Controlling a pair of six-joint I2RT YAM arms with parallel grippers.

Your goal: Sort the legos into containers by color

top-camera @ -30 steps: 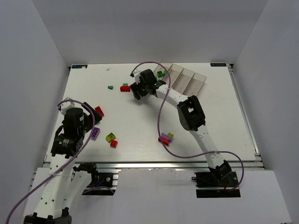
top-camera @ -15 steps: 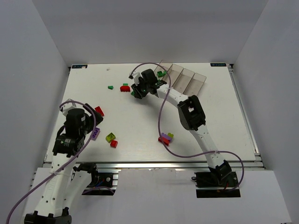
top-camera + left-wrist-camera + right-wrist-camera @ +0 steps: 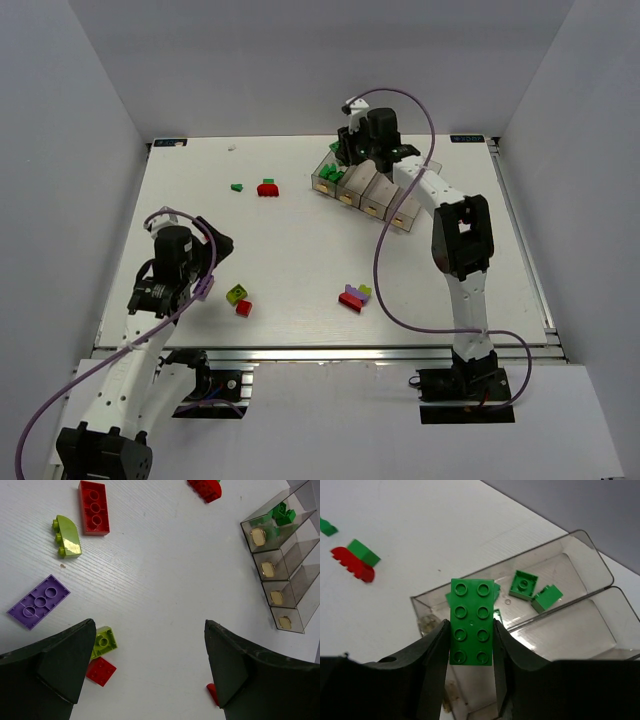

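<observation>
We judge the green brick to be light and fully stiff, and not fragile at all; its side walls are smooth and glossy, so it could slide out of a weak hold. The best place to take it is across the narrow width, on the two long flat sides (the studs on top give no flat face); this is how the right gripper has it, the two fingers pressed on the long sides and the far half of the brick sticking out free. The brick hangs in the air over the near end of the leftmost container; as far as we can see, it touches neither wall nor floor.

The containers stand in one row at the far side of the table, each with a tan label at its end; in the leftmost one lie a few small green pieces; the other three look empty to us.

The left gripper has its fingers wide apart and holds nothing; it hovers above a purple brick, a red brick and a yellow-green piece, all loose on the surface.
</observation>
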